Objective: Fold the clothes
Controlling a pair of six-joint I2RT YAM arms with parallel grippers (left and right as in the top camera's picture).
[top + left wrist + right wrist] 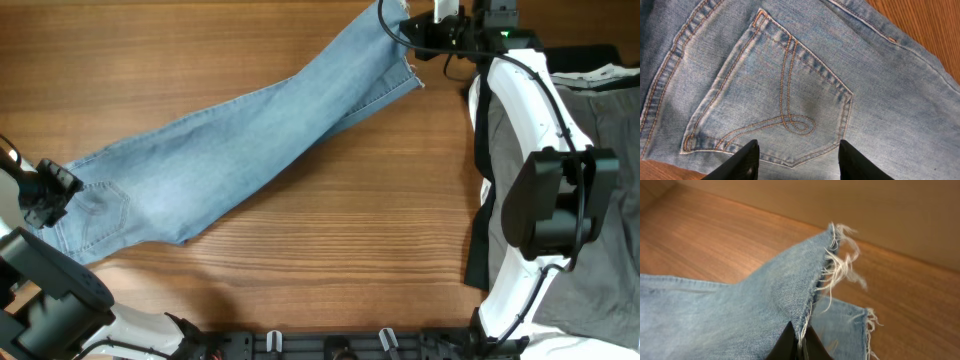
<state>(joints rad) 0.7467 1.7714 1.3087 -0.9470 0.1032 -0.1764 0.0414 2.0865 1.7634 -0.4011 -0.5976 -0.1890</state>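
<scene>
While the right gripper (412, 28) pinches one frayed hem (840, 265) at the far right of the table (330, 260), a pair of light blue jeans (240, 140) lies stretched on a slant across the wood, with the waist at the near left and the legs running away to the far right. Seen from the right wrist, the right gripper (797, 347) has its jaws pressed almost together on the edge of the cloth, lifting that leg end into a small peak; the other hem (867, 325) lies flat beneath it. At the near left, the left gripper (50, 195) hovers over the seat of the jeans. Its wrist view shows the left gripper (799, 160) partly open with nothing between the fingers (747, 160), poised just above the stitched back pocket (775, 90). A heap of grey clothes (610, 150) sits at the right edge, apart from the jeans.

Denim of this kind is likely soft and floppy yet fairly heavy for cloth, so it should sag and drag on the wood when lifted rather than hold a shape. It is not fragile. The loose fringe would probably slip or tear away, so the woven cloth just inside the hem looks the safer hold. At the near end, the thick waistband (662, 75) appears to offer the firmest grip.
</scene>
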